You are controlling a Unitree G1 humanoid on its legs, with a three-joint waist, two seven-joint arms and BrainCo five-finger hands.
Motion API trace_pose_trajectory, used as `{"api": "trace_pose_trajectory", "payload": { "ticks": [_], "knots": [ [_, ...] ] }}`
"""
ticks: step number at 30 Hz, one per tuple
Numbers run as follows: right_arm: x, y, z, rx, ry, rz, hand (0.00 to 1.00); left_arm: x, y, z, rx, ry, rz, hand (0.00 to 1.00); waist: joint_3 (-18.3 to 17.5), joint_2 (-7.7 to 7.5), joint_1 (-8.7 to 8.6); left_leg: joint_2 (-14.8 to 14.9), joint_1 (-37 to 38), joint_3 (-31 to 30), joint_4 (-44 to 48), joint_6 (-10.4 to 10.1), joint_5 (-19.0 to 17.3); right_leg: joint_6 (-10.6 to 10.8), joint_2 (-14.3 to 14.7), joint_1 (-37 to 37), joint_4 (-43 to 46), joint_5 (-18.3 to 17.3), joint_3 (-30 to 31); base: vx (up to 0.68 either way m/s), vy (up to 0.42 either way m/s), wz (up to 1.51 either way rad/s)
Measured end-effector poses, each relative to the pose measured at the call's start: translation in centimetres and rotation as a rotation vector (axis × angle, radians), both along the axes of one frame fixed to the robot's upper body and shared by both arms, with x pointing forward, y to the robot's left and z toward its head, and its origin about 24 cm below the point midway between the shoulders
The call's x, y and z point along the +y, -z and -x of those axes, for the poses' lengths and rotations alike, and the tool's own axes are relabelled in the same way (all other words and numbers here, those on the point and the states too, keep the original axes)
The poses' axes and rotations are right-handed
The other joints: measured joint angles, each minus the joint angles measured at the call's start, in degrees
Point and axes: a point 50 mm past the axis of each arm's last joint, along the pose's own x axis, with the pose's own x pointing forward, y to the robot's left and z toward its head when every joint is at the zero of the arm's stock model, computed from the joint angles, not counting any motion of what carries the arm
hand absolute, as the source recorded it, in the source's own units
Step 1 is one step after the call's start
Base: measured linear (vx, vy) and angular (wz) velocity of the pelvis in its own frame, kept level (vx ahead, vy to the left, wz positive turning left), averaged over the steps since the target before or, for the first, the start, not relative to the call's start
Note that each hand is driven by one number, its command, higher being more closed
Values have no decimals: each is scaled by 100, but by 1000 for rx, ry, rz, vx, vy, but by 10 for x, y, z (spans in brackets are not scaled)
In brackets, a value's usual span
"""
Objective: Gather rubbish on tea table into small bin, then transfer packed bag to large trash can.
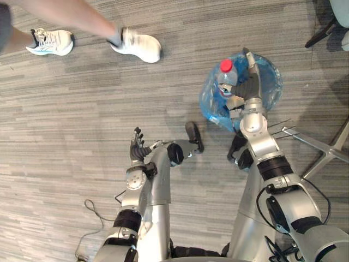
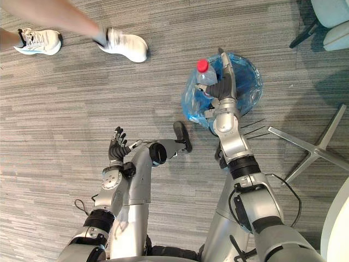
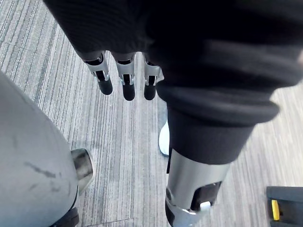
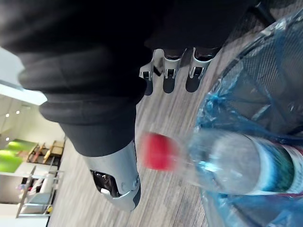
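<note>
A small bin lined with a blue bag stands on the carpet in front of me. A clear plastic bottle with a red cap leans in the bag, its cap end poking out over the far-left rim. My right hand hovers over the bin beside the bottle. In the right wrist view its fingers are straight and the thumb stands apart. There the bottle is blurred and touches neither fingers nor thumb. My left hand hangs open over bare floor to the left, fingers relaxed, holding nothing.
A person's legs and white shoes stand at the upper left. A chair's metal star base spreads close to the bin's right. Another chair sits at the top right. Grey striped carpet lies between my left hand and the shoes.
</note>
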Motion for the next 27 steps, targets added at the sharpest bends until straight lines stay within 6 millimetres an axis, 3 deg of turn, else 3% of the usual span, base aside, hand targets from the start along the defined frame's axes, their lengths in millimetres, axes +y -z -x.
{"api": "trace_pose_trajectory", "payload": {
  "ticks": [5,8,12,15,20,27],
  "knots": [
    [4,8,16,-37,-8,51,0,-7,1,1,5,7,22,0,6,-12,-23,22,212,0,-153,0,-1,-4,87,217,-171,3,-20,-62,-28,-9],
    [5,25,21,5,8,128,0,-7,2,1,9,8,22,0,18,-31,-37,105,279,-5,-164,0,-2,-23,177,321,-255,17,-58,-74,-44,-12],
    [20,59,20,114,-17,350,0,-5,6,2,26,8,8,0,23,-98,-175,135,367,-6,-191,-1,-2,-26,211,407,-300,18,-73,-69,-35,-6],
    [33,87,19,220,-58,457,0,-4,5,1,23,11,-5,0,32,-163,-187,181,404,-11,-212,-1,-1,-41,265,459,-349,27,-93,-74,-39,-6],
    [32,122,18,392,-52,573,0,-6,8,-1,42,16,-7,0,32,-163,-186,82,453,-35,-368,-91,57,-53,212,506,-425,48,-113,-84,-37,6],
    [21,126,11,458,-2,601,0,-5,7,-4,34,8,-7,0,32,-162,-167,50,370,-112,-412,-123,93,-68,197,474,-460,65,-181,-81,-40,5]
  ]
}}
